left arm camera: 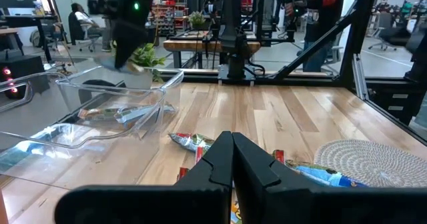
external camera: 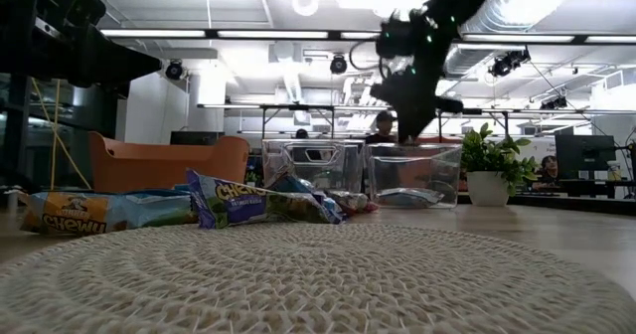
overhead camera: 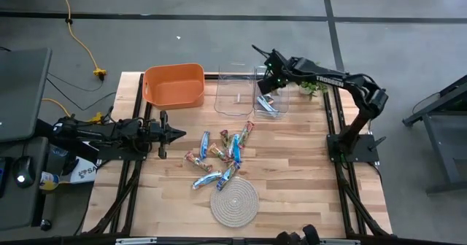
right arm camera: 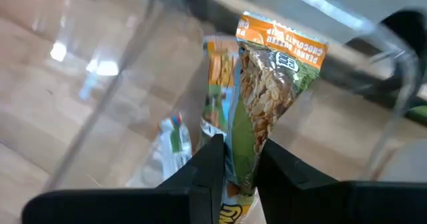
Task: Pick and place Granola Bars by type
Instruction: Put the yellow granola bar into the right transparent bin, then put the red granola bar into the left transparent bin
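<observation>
Right tool (right arm camera: 239, 163) clamped on green-orange granola bar (right arm camera: 267, 111), lower end hidden between fingers.

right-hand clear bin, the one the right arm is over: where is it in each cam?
High: clear bin at the table's far edge, right of the other clear bin.
Low: centre-right, below the right gripper.
Left wrist: upper left, bars inside.
Right wrist: clear wall behind the bar the right gripper holds.
Shared landmark: potted plant beside the bin.
</observation>
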Action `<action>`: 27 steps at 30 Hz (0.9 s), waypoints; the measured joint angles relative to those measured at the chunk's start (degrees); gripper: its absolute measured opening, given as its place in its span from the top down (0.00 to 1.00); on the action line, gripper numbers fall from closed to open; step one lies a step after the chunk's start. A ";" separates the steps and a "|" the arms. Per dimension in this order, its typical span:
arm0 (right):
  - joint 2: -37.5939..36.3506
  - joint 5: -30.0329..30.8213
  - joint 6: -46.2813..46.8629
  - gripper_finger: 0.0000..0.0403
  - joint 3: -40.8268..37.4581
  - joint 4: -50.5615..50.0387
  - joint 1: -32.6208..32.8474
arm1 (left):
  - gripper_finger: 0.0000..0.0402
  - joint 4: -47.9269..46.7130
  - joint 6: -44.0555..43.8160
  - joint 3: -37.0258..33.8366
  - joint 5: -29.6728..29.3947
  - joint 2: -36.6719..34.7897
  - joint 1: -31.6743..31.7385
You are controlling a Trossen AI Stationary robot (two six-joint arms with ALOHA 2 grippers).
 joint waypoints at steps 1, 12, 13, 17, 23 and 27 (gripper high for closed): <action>0.00 -1.13 -0.24 0.85 -1.39 1.39 -0.28 | 1.00 0.01 0.01 0.01 0.00 -0.01 -0.02; 0.02 -6.84 -1.21 0.80 -7.20 5.32 -0.78 | 1.00 -0.01 0.01 -0.01 0.00 0.00 0.00; 0.02 -7.38 -1.38 0.78 -7.22 5.63 -0.78 | 1.00 0.00 0.00 0.00 0.00 0.00 -0.01; 0.02 -9.22 -0.93 0.68 -7.22 6.49 -0.78 | 1.00 0.01 0.01 -0.01 0.00 0.01 0.00; -0.47 -13.00 -2.10 0.54 -7.21 10.79 -0.48 | 1.00 -0.01 0.01 -0.01 0.00 0.01 -0.02; -1.39 -13.85 -2.09 0.52 -4.90 12.12 0.15 | 1.00 0.00 0.01 -0.01 0.00 -0.01 -0.02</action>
